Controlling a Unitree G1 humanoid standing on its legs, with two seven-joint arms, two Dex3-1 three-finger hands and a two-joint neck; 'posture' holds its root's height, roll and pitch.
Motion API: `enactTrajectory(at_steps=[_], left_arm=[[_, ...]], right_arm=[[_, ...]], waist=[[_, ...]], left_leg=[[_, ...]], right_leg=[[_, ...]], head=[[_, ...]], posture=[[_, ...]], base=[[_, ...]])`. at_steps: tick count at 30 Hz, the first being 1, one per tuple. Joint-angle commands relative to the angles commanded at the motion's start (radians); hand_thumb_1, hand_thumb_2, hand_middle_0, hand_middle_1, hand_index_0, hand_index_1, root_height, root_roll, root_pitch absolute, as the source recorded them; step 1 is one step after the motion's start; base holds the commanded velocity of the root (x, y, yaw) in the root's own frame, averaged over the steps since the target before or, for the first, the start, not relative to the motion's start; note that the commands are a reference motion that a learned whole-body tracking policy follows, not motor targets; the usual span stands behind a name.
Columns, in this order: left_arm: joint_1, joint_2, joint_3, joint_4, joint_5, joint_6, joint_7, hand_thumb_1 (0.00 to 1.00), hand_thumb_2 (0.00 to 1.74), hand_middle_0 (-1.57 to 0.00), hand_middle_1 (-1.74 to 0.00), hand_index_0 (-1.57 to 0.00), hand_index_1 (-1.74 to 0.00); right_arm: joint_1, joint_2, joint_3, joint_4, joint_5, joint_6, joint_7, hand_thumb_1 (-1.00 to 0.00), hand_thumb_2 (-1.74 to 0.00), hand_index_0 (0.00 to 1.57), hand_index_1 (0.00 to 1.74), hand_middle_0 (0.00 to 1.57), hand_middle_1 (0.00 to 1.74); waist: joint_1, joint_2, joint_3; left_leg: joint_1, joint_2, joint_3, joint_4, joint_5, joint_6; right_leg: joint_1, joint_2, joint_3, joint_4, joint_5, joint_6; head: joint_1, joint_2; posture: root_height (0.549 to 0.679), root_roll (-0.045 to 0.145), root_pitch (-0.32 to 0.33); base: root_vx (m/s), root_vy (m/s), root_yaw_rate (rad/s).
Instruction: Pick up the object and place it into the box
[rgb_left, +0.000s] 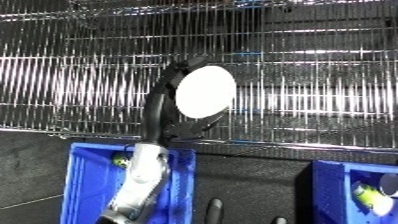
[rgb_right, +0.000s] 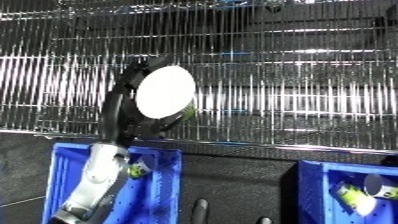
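Rising from the lower edge of the view, the white and silver left forearm reached up over a blue plastic bin on the left, and its black left hand was lifted in front of a shiny wire-mesh shelf that filled the upper part of the scene. That hand was curled round a yellow-green cup seen from its white end, with dark fingers showing along the cup's left rim and beneath its lower edge, so the cup was held up in the air against the wire backdrop, above the left bin and not inside it. Within the left bin, just beside the forearm, a small yellow-green object could be seen, though its kind could not be made out. A second blue plastic bin stood well apart at the lower right, holding a yellow-green and white item whose shape was unclear. Both bins rested on a dark floor-like surface below the shelf. Two dark fingertips poked up at the bottom edge between the bins, likely the right hand, but whether it was spread or curled could not be told.
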Motion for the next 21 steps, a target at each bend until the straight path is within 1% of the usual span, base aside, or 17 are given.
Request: enactTrajectory(at_steps=[3,6,9,11,14,18,21], left_arm=[[0.001,-0.001,0.001,0.008,-0.008,0.000,-0.009,1.00,1.74,-1.57,-1.74,-1.57,-1.74],[0.013,-0.002,0.011,0.012,-0.058,0.009,-0.036,1.00,1.74,-1.57,-1.74,-1.57,-1.74],[0.045,-0.011,0.037,0.001,-0.188,0.031,-0.091,1.00,1.74,-1.57,-1.74,-1.57,-1.74],[0.076,-0.016,0.057,-0.009,-0.280,0.036,-0.133,1.00,1.74,-1.57,-1.74,-1.57,-1.74],[0.133,-0.020,0.086,-0.032,-0.367,0.025,-0.175,1.00,1.74,-1.57,-1.74,-1.57,-1.74],[0.217,-0.015,0.131,-0.092,-0.462,0.004,-0.211,1.00,1.74,-1.57,-1.74,-1.57,-1.74],[0.284,-0.009,0.171,-0.172,-0.491,-0.013,-0.230,1.00,1.74,-1.57,-1.74,-1.57,-1.74]], right_arm=[[0.001,0.002,-0.001,0.005,-0.003,-0.002,0.001,0.00,0.00,0.00,0.00,0.00,0.00],[0.006,0.004,-0.004,0.015,-0.006,-0.005,0.005,0.00,0.00,0.00,0.00,0.00,0.00],[0.013,0.009,-0.010,0.025,-0.011,-0.010,0.007,0.00,0.00,0.00,0.00,0.00,0.00],[0.016,0.013,-0.018,0.030,-0.014,-0.011,0.002,0.00,0.00,0.00,0.00,0.00,0.00],[0.021,0.014,-0.035,0.035,-0.017,-0.010,-0.010,0.00,0.00,0.00,0.00,0.00,0.00],[0.042,0.005,-0.059,0.040,-0.020,-0.020,-0.017,0.00,0.00,0.00,0.00,0.00,0.00],[0.067,-0.005,-0.077,0.037,-0.016,-0.034,-0.022,0.00,0.00,0.00,0.00,0.00,0.00]], waist=[[0.001,0.003,0.000],[0.006,0.009,0.000],[0.013,0.018,0.000],[0.021,0.028,0.000],[0.036,0.046,0.000],[0.059,0.075,0.000],[0.079,0.095,0.000]], left_leg=[[0.007,-0.002,-0.001,-0.007,0.002,-0.0011],[0.016,-0.005,-0.001,-0.015,0.004,-0.0015],[0.027,-0.009,-0.004,-0.024,0.006,-0.0016],[0.035,-0.015,-0.008,-0.032,0.008,-0.0021],[0.048,-0.027,-0.015,-0.046,0.014,-0.0027],[0.061,-0.044,-0.026,-0.061,0.020,-0.0017],[0.065,-0.057,-0.037,-0.066,0.023,0.0003]], right_leg=[[0.005,-0.0023,-0.001,-0.004,0.000,0.0006],[0.012,-0.0063,-0.002,-0.007,-0.002,0.0005],[0.020,-0.0123,-0.005,-0.012,-0.002,0.0010],[0.027,-0.0177,-0.009,-0.016,-0.003,0.0011],[0.036,-0.0268,-0.014,-0.020,-0.007,-0.0011],[0.046,-0.0403,-0.023,-0.020,-0.015,-0.0060],[0.051,-0.0498,-0.032,-0.016,-0.022,-0.0101]], head=[[-0.006,0.002],[-0.004,0.001],[0.011,-0.003],[0.034,-0.010],[0.061,-0.015],[0.100,-0.019],[0.145,-0.028]], posture=[[0.647,0.002,0.124],[0.648,0.004,0.121],[0.649,0.006,0.118],[0.650,0.009,0.117],[0.651,0.016,0.114],[0.651,0.025,0.109],[0.652,0.031,0.107]], base=[[-0.013,0.001,0.017],[-0.011,0.003,0.041],[-0.012,-0.009,0.080],[-0.013,-0.012,0.125],[-0.009,-0.007,0.161],[-0.011,-0.001,0.149],[-0.017,-0.004,0.159]])
